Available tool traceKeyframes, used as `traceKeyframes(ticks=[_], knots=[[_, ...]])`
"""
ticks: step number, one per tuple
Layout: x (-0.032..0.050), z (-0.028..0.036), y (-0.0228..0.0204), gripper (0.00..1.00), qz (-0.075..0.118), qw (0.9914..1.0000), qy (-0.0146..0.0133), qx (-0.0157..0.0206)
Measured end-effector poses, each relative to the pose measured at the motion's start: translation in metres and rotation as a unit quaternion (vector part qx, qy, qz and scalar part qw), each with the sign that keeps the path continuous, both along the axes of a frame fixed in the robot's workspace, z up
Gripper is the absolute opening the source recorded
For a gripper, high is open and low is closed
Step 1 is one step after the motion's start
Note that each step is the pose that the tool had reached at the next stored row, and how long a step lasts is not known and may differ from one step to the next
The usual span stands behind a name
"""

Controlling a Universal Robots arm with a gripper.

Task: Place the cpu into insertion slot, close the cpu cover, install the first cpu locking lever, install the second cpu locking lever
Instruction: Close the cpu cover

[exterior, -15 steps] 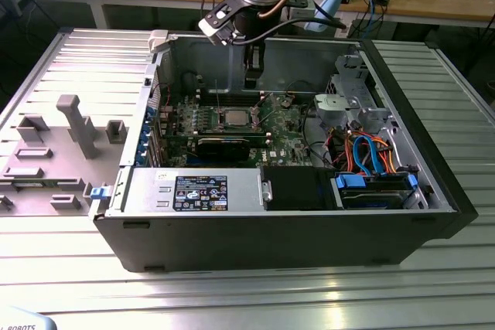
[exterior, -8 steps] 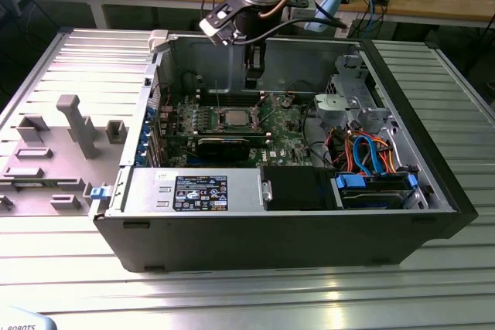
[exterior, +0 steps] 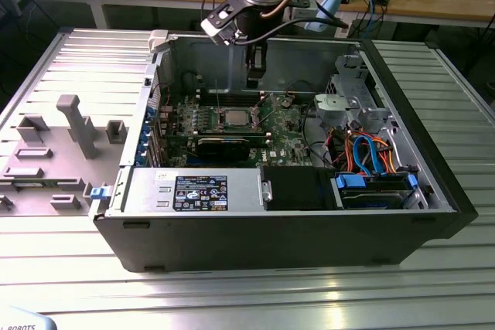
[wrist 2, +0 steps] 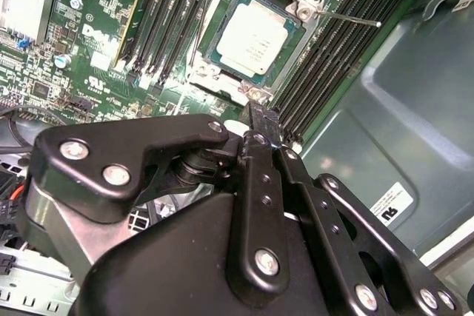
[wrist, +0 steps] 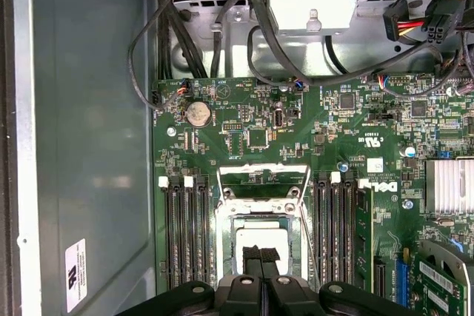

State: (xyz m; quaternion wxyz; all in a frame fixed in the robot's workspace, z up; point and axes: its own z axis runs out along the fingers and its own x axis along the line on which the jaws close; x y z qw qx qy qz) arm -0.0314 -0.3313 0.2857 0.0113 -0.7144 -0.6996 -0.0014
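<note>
The cpu, a flat square chip with a silver-grey top, lies in the insertion slot on the green motherboard. It also appears under my fingertips as the cpu. The cpu cover, a thin metal frame with a square window, stands tilted up off the slot with green board showing through it. A thin wire locking lever sticks out free beside the slot. My gripper hangs just above the slot's edge, shut, with nothing between its fingers. In the exterior view the gripper hovers over the slot.
Black RAM slots flank the socket on both sides. The grey case wall stands close by. A black expansion card, a drive cage and bundled orange and blue cables fill the case. A finned heatsink sits near the slots.
</note>
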Motion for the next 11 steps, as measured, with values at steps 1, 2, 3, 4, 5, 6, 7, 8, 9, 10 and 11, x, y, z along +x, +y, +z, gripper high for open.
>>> traceKeyframes(ticks=[1,2,3,4,5,6,7,8,9,10,11], knots=[[0.0004,0.0,0.0,0.11,0.0,1.0,0.0,0.0],[0.0006,0.0,0.0,0.11,0.0,1.0,0.0,0.0],[0.001,0.0,0.0,0.11,0.0,1.0,0.0,0.0],[0.0014,0.0,0.0,0.11,0.0,1.0,0.0,0.0],[0.0016,0.0,0.0,0.11,0.0,1.0,0.0,0.0],[0.0017,0.0,0.0,0.11,0.0,1.0,0.0,0.0],[0.0021,0.0,0.0,0.11,0.0,1.0,0.0,0.0],[0.0023,0.0,0.0,0.11,0.0,1.0,0.0,0.0],[0.0027,0.0,0.0,0.11,0.0,1.0,0.0,0.0],[0.0032,0.0,0.0,0.11,0.0,1.0,0.0,0.0],[0.0035,0.0,0.0,0.11,0.0,1.0,0.0,0.0]])
